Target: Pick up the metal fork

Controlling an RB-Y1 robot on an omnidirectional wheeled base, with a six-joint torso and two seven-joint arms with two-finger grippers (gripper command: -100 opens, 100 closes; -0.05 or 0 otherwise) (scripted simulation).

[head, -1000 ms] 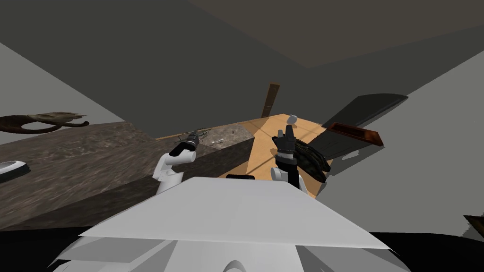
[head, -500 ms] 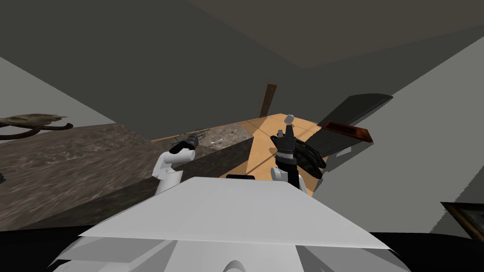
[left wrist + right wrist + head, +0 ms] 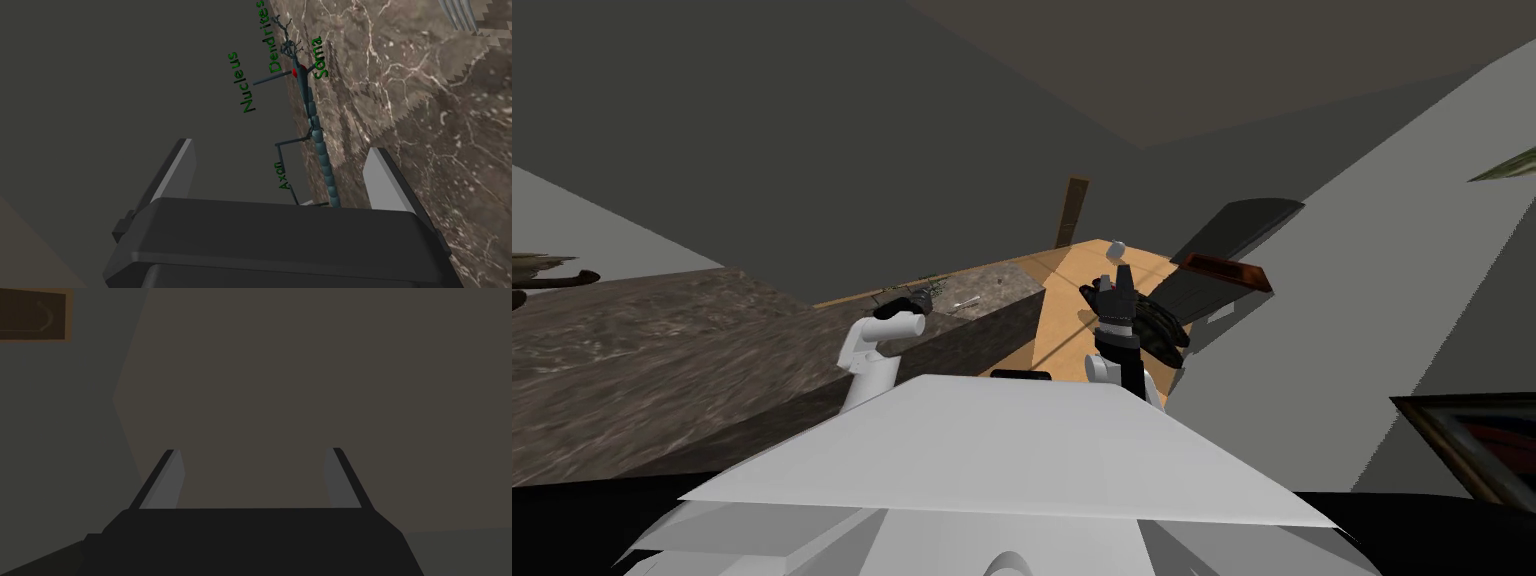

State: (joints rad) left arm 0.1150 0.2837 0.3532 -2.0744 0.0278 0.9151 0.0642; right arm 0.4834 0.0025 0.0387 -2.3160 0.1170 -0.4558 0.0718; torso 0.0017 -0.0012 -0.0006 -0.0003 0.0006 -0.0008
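Fork (image 3: pixel 968 301) lies just left of the head frame's centre on the marbled counter (image 3: pixel 692 340), beyond your left gripper (image 3: pixel 280 147) (fingers spread), and your right gripper (image 3: pixel 254 450) is spread too.

Fork (image 3: pixel 457 12) on counter (image 3: pixel 425 130), right of neuron model (image 3: pixel 320 145); model seemingly along counter's far edge, against wall (image 3: pixel 125 75).

Left tool (image 3: pixel 280 147) fingers apart, right tool (image 3: pixel 253 450) raised, fingers apart
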